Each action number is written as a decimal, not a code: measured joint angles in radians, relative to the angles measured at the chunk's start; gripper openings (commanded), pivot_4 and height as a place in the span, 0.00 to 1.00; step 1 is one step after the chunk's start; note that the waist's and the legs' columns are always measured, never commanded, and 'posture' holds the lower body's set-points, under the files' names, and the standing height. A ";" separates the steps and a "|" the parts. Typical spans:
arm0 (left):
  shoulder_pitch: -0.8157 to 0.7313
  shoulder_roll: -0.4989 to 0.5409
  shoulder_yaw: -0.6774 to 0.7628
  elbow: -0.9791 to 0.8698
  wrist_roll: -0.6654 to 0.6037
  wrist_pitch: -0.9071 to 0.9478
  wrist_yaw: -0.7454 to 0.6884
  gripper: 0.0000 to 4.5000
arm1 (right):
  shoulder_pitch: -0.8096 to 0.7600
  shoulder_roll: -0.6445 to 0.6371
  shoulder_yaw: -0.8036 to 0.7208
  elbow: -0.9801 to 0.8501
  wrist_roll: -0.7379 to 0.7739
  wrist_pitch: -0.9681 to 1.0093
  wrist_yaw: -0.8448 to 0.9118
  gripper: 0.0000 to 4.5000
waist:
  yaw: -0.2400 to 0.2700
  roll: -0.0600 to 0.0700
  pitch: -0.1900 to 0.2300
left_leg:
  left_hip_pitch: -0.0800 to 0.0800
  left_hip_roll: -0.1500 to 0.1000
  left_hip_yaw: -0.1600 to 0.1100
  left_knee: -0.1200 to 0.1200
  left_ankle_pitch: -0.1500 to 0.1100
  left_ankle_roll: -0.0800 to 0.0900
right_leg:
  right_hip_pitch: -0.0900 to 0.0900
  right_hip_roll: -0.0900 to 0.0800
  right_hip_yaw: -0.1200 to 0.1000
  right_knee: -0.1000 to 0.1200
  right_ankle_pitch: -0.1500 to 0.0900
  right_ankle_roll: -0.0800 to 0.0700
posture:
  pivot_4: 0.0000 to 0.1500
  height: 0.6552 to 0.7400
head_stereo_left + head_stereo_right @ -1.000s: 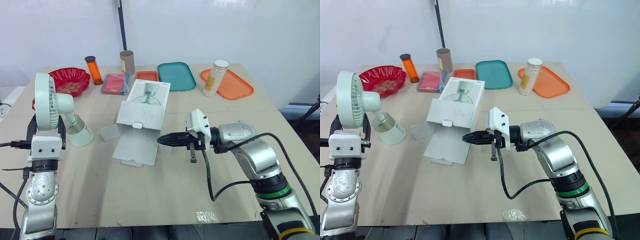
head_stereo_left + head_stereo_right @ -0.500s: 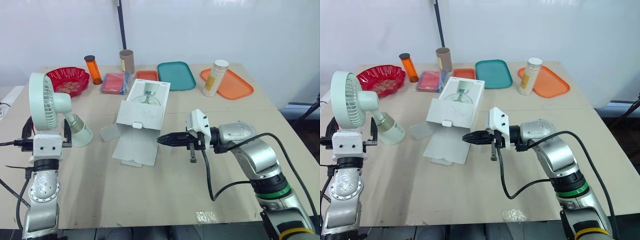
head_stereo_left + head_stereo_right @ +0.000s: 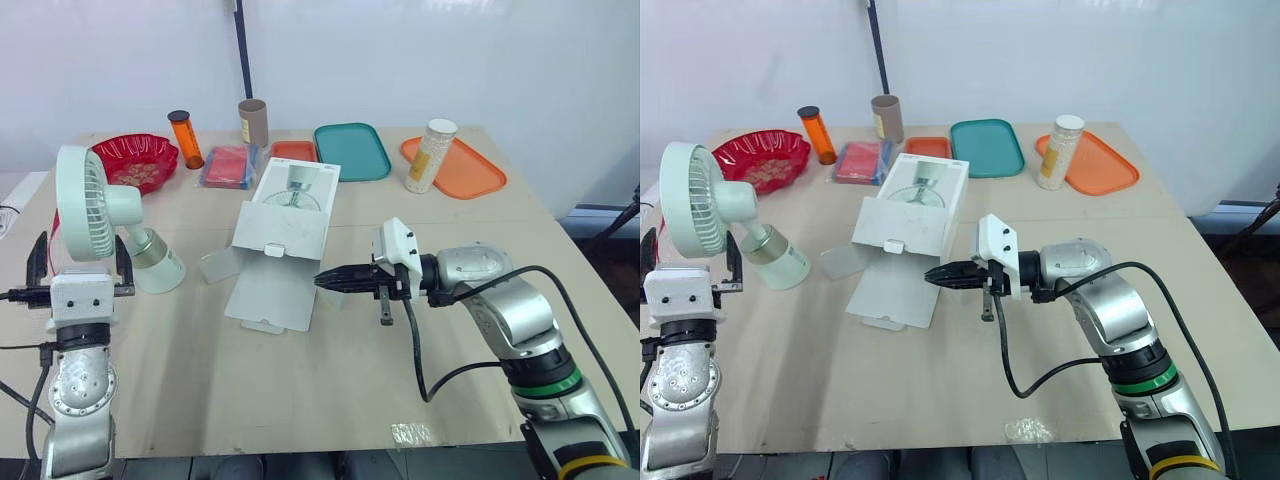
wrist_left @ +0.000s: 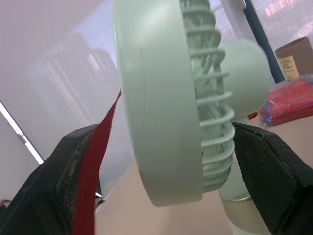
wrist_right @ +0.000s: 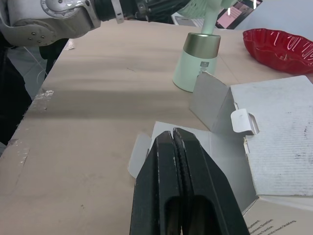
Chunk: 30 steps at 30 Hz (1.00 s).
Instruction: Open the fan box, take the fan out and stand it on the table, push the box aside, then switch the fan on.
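Two black left fingers (image 4: 271, 181) stand spread on either side of the fan (image 4: 161, 107) head, as the left wrist view shows up close. From the head views, the fan's base rests on the desk (image 3: 300, 400), left of the open fan box (image 3: 285, 235). Pressed together and empty, the right fingers (image 5: 173, 139) point at the box, tips just beside its lying flap.

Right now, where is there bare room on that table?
Bare: the near strip of the wooden table, in front of the opened white cardboard box and the right gripper. Crowded: the far edge, with red plastic bowl, teal tray, orange tray.
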 measured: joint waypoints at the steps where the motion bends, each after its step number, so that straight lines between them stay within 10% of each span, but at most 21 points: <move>1: 0.006 -0.007 0.001 -0.012 0.000 0.002 0.000 0.96 | 0.000 0.000 0.000 0.000 0.000 0.000 0.001 0.00 | 0.000 0.000 0.000 | 0.000 0.000 0.000 0.000 0.000 0.000 | 0.000 0.000 0.000 0.000 0.000 0.000 | 1.00 1.00; 15: 0.122 -0.053 0.021 -0.151 -0.004 0.032 -0.015 0.96 | -0.044 0.062 -0.024 0.012 0.059 0.023 -0.029 0.00 | 0.000 -0.001 0.000 | 0.000 0.000 0.000 0.000 0.000 0.000 | 0.000 0.000 0.000 -0.001 0.000 0.000 | 1.00 1.00; 30: 0.148 0.086 -0.142 -0.247 -0.116 0.021 -0.333 0.96 | -0.071 0.083 -0.051 0.010 0.089 0.064 -0.098 0.00 | -0.001 0.000 0.000 | 0.000 0.000 0.000 0.000 0.000 0.000 | 0.000 0.001 0.000 -0.001 0.000 0.000 | 1.00 1.00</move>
